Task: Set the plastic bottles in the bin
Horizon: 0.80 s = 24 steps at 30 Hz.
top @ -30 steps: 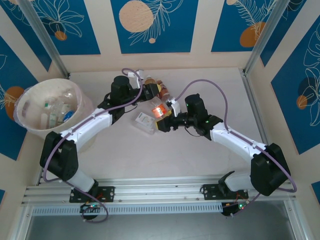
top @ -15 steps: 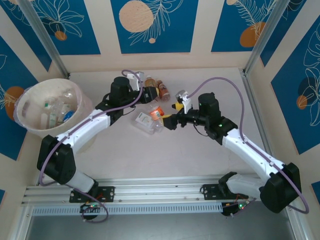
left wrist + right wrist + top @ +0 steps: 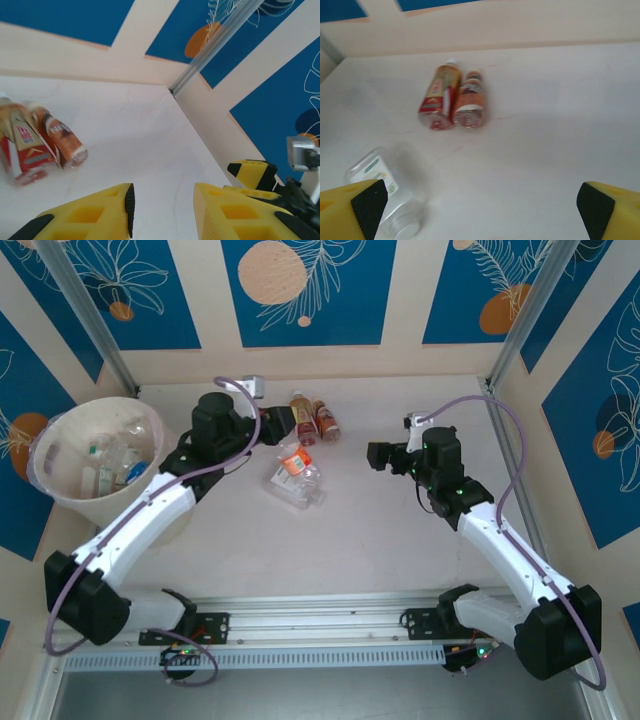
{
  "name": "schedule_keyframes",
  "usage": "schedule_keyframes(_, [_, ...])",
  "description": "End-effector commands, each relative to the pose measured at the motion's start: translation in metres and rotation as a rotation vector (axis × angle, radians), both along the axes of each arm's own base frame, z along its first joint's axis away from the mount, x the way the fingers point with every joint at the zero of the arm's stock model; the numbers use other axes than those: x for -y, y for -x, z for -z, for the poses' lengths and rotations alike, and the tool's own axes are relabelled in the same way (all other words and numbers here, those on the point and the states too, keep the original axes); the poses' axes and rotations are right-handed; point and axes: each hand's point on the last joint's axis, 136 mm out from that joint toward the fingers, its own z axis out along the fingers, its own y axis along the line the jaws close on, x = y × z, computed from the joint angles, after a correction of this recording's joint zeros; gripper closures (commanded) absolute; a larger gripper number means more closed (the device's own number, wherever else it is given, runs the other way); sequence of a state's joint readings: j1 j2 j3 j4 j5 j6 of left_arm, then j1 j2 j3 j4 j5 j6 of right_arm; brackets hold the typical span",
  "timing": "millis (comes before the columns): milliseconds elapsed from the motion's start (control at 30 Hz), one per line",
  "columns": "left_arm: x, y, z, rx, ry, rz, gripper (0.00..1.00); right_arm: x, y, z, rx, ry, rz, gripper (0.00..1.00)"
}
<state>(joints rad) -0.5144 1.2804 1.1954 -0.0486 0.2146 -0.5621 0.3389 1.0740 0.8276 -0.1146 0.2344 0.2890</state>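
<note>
Two plastic bottles with amber liquid lie side by side at the back of the table: a red-labelled one (image 3: 302, 414) (image 3: 24, 147) (image 3: 439, 95) and a brown-labelled one (image 3: 326, 421) (image 3: 61, 141) (image 3: 469, 98). A clear, white-labelled bottle (image 3: 297, 486) (image 3: 387, 189) lies in front of them. My left gripper (image 3: 281, 421) (image 3: 162, 202) holds up an orange-labelled bottle just left of the back pair. My right gripper (image 3: 379, 455) (image 3: 481, 205) is wide open and empty, well right of the bottles. The cream bin (image 3: 60, 490) at the far left holds several bottles (image 3: 115, 465).
The back wall runs close behind the bottle pair. A metal post (image 3: 215, 42) stands in the back right corner. The right gripper's yellow finger (image 3: 252, 174) shows at the right edge of the left wrist view. Bare tabletop (image 3: 350, 540) lies in front of the bottles.
My right gripper has drawn back to the right, leaving the orange-labelled bottle in my left gripper. My left arm has pulled back to the left, off the back pair.
</note>
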Motion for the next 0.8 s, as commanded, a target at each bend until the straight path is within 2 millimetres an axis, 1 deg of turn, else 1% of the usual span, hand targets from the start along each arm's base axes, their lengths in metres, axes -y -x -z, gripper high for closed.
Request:
schedule_keyframes(0, [-0.033, 0.013, -0.049, 0.142, -0.060, -0.103, 1.00, 0.013, -0.008, 0.003, -0.016, -0.080, 0.105, 0.01])
schedule_keyframes(167, [-0.080, 0.032, -0.096, 0.291, -0.117, -0.279, 1.00, 0.014, -0.013, 0.006, -0.046, -0.120, 0.119, 0.01])
schedule_keyframes(233, [-0.094, 0.040, -0.111, 0.332, -0.118, -0.330, 1.00, 0.013, -0.014, 0.006, -0.052, -0.133, 0.120, 0.01])
schedule_keyframes(300, [-0.103, 0.048, -0.127, 0.378, -0.127, -0.355, 1.00, 0.012, -0.016, 0.007, -0.051, -0.144, 0.120, 0.01])
schedule_keyframes(400, [-0.122, 0.061, -0.156, 0.455, -0.160, -0.413, 1.00, 0.009, -0.019, 0.007, -0.055, -0.159, 0.114, 0.01])
schedule_keyframes(467, [-0.141, 0.066, -0.173, 0.502, -0.214, -0.499, 1.00, 0.007, -0.022, 0.008, -0.062, -0.164, 0.109, 0.01])
schedule_keyframes(567, [-0.174, 0.061, -0.186, 0.547, -0.335, -0.699, 1.00, 0.004, -0.026, 0.010, -0.069, -0.178, 0.104, 0.01])
schedule_keyframes(700, [-0.206, 0.057, -0.200, 0.578, -0.484, -0.891, 1.00, -0.001, -0.029, 0.010, -0.074, -0.199, 0.091, 0.01])
schedule_keyframes(767, [-0.228, 0.057, -0.206, 0.573, -0.567, -1.020, 1.00, -0.003, -0.030, 0.010, -0.081, -0.203, 0.084, 0.01])
